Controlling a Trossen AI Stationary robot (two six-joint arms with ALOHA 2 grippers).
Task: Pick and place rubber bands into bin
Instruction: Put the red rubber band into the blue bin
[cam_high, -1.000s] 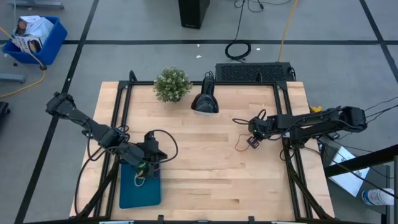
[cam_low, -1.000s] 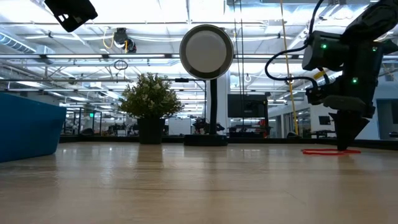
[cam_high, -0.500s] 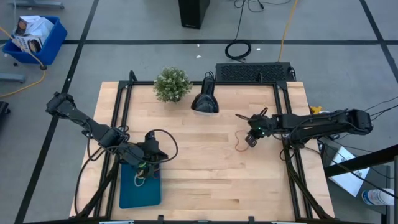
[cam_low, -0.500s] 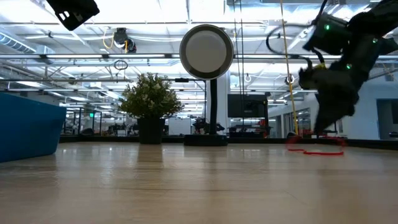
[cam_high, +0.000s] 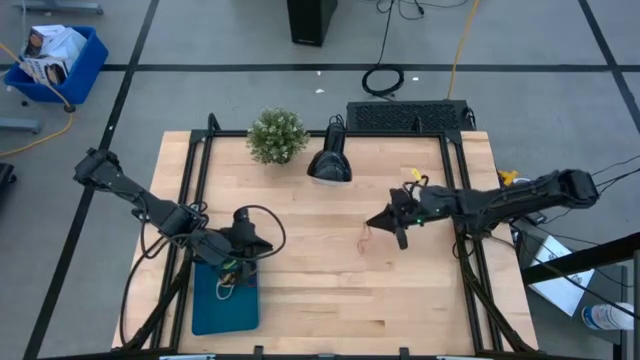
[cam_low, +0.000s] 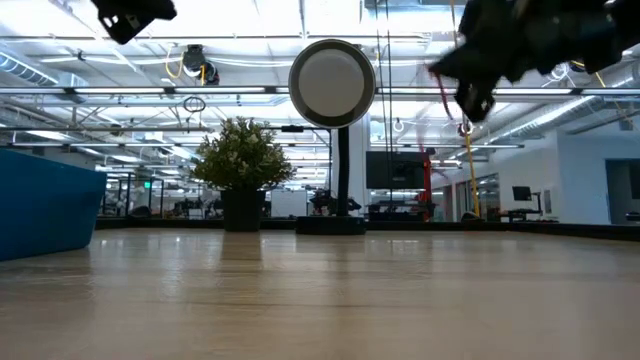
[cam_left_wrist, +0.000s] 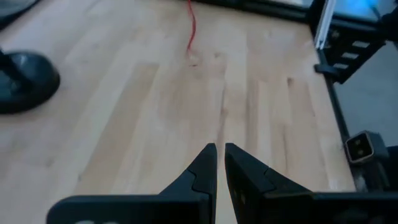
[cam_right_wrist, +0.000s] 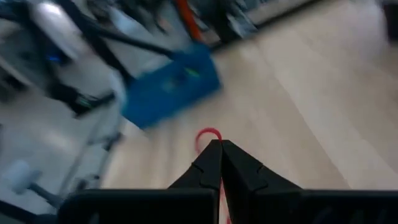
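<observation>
My right gripper (cam_high: 384, 221) hangs above the table's middle right, shut on a red rubber band (cam_high: 366, 238). The low view shows the band (cam_low: 444, 95) dangling high above the wood. The teal-blue bin (cam_high: 210, 312) lies at the near left corner, with a few rubber bands (cam_high: 227, 288) inside. My left gripper (cam_high: 252, 247) hovers over the bin's far edge. Its fingers (cam_left_wrist: 219, 155) are almost together with only a thin slit between them, and nothing is held. From the left wrist, the red band (cam_left_wrist: 191, 28) shows far off. My right gripper pinches the red rubber band between its two fingertips (cam_right_wrist: 211, 157). A small loop of the band (cam_right_wrist: 208, 134) sticks out past the tips. The fingers reach nearly level toward the table's left. The band hangs slack below them, lifted clear of the table.
A potted plant (cam_high: 277, 135) and a black lamp (cam_high: 328, 165) stand at the far edge, with a keyboard (cam_high: 405, 117) behind them. Bare wood lies between the two grippers. From the right wrist the bin (cam_right_wrist: 171, 93) shows ahead.
My right gripper has risen from the table and moved toward the table's left, tipping from pointing down to nearly level. The red rubber band, which lay on the wood under it, is now lifted clear and hangs from the fingertips.
</observation>
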